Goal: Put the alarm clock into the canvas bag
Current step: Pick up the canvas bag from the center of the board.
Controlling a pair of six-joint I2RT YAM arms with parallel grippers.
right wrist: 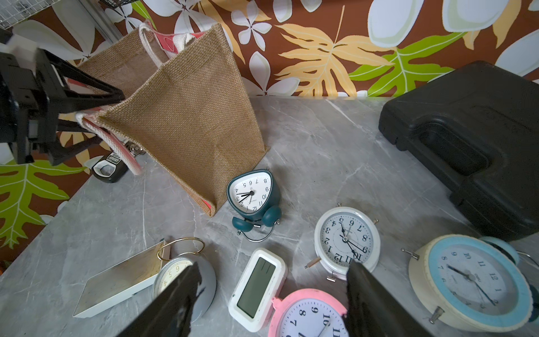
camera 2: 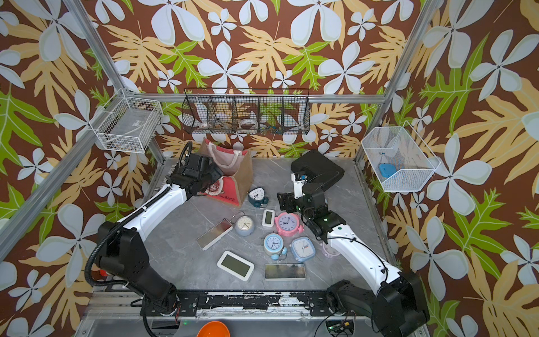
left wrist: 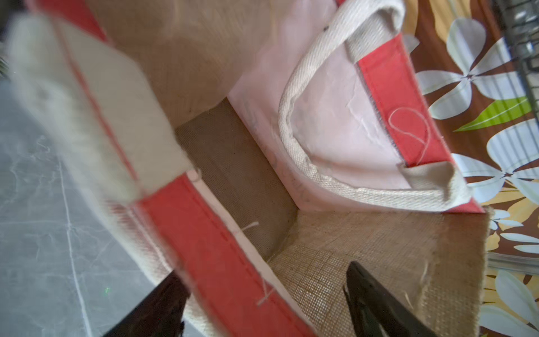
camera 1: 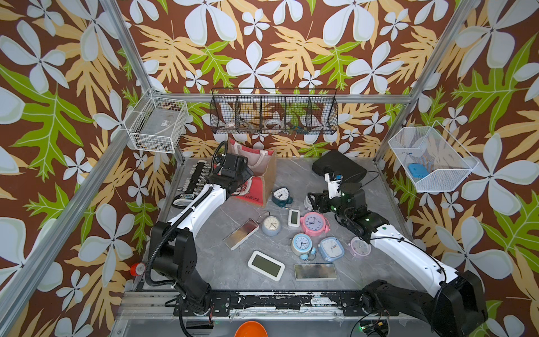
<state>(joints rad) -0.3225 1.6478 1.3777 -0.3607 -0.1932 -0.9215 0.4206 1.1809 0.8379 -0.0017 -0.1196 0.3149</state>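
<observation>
1. Canvas bag (camera 1: pixel 269 175) (right wrist: pixel 189 116) stands near the back edge of the table (camera 1: pixel 294 175), left of centre, with its mouth open upward. Its burlap floor shows in the left wrist view
2. Left gripper (left wrist: pixel 262 271) sits at that mouth with its fingers spread wide, straddling the red front rim. One finger (left wrist: pixel 373 300) is inside the bag and the other (left wrist: pixel 157 309) is outside, over the table. The rim passes between them unpinched, and I cannot tell whether either finger touches the cloth
3. Far rope handle (left wrist: pixel 294 131) lies folded inward against the pale lining, narrowing the opening on that side
4. Right gripper (right wrist: pixel 274 267) (camera 1: pixel 312 201) hangs over the clocks at mid-table with its fingers wide apart and nothing between them
5. Teal alarm clock (camera 1: pixel 281 197) (right wrist: pixel 252 194) lies just beside the bag's bottom corner. The white round alarm clock (right wrist: pixel 345 239) and the pink alarm clock (camera 1: pixel 314 223) lie nearby, and every clock in view is on the table outside the bag
6. Black case (camera 1: pixel 339 166) fills the back right corner. Bare grey table lies between it and the bag, and there is another bare stretch at the front left beside the left arm
</observation>
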